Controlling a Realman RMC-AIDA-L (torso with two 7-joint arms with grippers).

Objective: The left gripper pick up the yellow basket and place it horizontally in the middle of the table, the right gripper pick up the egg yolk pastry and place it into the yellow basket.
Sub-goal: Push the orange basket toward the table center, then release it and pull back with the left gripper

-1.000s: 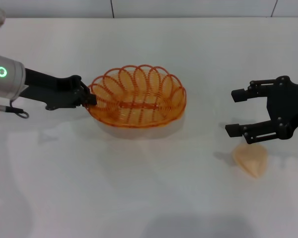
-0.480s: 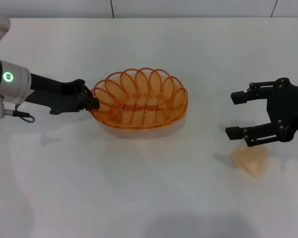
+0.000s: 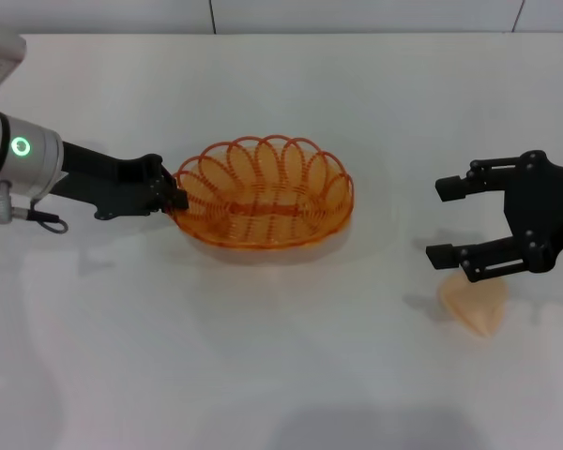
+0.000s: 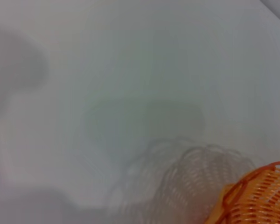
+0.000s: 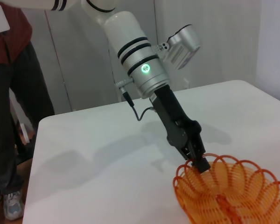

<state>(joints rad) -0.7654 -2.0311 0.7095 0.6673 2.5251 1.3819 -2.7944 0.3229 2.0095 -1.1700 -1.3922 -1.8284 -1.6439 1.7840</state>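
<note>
The yellow basket (image 3: 263, 192) is an oval orange wire basket lying lengthwise near the middle of the white table (image 3: 281, 375). My left gripper (image 3: 174, 195) is shut on the basket's left rim; the right wrist view shows the claw (image 5: 199, 164) pinching that rim above the basket (image 5: 231, 193). A corner of the basket shows in the left wrist view (image 4: 259, 196). My right gripper (image 3: 448, 219) is open at the right, just behind and above the egg yolk pastry (image 3: 475, 305), a pale cream lump on the table.
A person in dark trousers (image 5: 9, 116) stands beyond the table's left edge in the right wrist view. A wall (image 3: 281, 14) runs along the table's back edge.
My left gripper has lowered the basket a little. The right gripper and the pastry have stayed put.
</note>
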